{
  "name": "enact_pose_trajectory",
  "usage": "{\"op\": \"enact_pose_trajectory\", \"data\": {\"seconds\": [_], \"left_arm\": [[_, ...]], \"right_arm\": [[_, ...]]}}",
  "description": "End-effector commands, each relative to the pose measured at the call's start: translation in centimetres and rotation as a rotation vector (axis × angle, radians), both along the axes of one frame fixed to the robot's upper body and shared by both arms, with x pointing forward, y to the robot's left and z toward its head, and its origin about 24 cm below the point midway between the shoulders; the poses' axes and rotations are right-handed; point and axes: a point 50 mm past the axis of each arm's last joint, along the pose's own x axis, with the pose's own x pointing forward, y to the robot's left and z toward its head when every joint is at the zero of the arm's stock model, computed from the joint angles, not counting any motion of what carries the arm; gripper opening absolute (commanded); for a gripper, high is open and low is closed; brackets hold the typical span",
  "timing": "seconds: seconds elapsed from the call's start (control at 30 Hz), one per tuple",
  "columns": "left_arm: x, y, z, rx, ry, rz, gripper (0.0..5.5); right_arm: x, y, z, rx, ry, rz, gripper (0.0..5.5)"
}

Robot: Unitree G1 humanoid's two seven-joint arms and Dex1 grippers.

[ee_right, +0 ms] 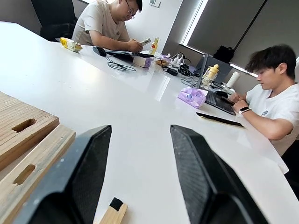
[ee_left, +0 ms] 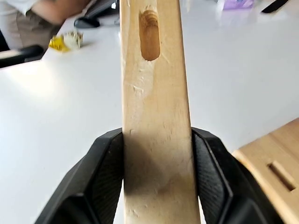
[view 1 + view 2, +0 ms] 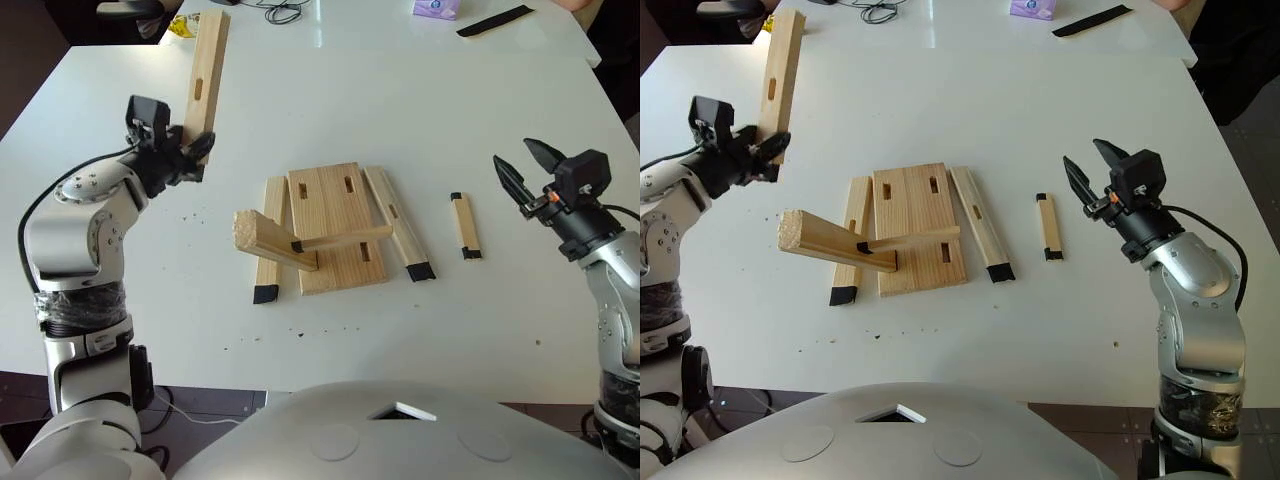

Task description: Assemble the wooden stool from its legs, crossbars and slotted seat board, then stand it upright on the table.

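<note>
The left fingers (image 2: 110,177) are shut tight on a wooden leg (image 2: 154,116), with one black finger on each side of it. This leg slants up towards the far edge in the air, over the far left part of the white bench (image 3: 400,100). It has a long slot cut in it, above the spot where it is held.

The right fingers (image 1: 88,177) are spread wide apart and hold nothing. They hang in the air over the right side of the bench.

The seat board (image 3: 325,200) lies flat in the middle of the bench, well apart from both pairs of fingers. It has small slots in it. A second leg (image 3: 275,200) lies flat just beside its left edge. A third leg (image 3: 398,225) lies flat just beside its right edge. Both have a black tip at the near end.

A fourth leg (image 3: 262,238) stands in a slot of the seat board, with its pale cut end lifted up. A thin crossbar (image 3: 345,237) runs from it over the seat board. I cannot tell if the two are joined.

A short crossbar (image 3: 464,225) with black ends lies alone, between the third leg and the right fingers.

A black strip (image 3: 495,20) and a purple pack (image 3: 436,8) lie at the far edge of the bench.
</note>
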Motion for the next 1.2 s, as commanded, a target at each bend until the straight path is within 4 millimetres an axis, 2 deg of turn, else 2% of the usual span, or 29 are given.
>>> {"op": "enact_pose_trajectory", "data": {"seconds": [0.03, 0.17, 0.23, 0.3, 0.43, 0.6, 0.83, 0.9, 1.0, 1.2], "left_arm": [[-0.2, -4.3, 5.7, -0.247, -0.206, -0.377, 2.04], [-0.8, -6.5, 9.5, -0.429, -0.243, -0.702, 2.04], [-1.3, -7.1, 10.3, -0.448, -0.229, -0.823, 2.04], [-1.5, -7.6, 10.2, -0.413, -0.213, -0.893, 2.04], [-1.5, -8.3, 8.7, -0.329, -0.157, -1.009, 2.04], [-0.5, -8.9, 7.3, -0.257, -0.123, -1.067, 2.04], [0.2, -9.9, 7.2, -0.234, -0.128, -1.113, 2.04], [0.2, -10.3, 7.2, -0.232, -0.128, -1.125, 2.04], [0.1, -10.5, 7.1, -0.233, -0.125, -1.137, 2.04], [0.0, -10.7, 6.3, -0.220, -0.093, -1.150, 2.04]], "right_arm": [[1.4, -0.3, 3.0, 0.182, 0.023, 0.159, 2.31], [2.1, 0.6, 4.9, 0.323, 0.092, 0.400, 2.31], [2.8, 1.2, 6.2, 0.367, 0.084, 0.483, 2.31], [3.4, 1.8, 7.7, 0.393, 0.071, 0.553, 2.50], [4.1, 2.7, 10.3, 0.444, 0.118, 0.717, 3.01], [4.8, 4.3, 11.9, 0.419, 0.202, 0.883, 3.01], [6.4, 7.0, 11.8, 0.284, 0.256, 0.958, 3.01], [7.3, 7.2, 11.0, 0.218, 0.250, 0.920, 3.01], [8.1, 6.9, 10.4, 0.229, 0.262, 0.905, 3.01], [8.0, 6.4, 10.3, 0.226, 0.286, 0.947, 3.01]]}}
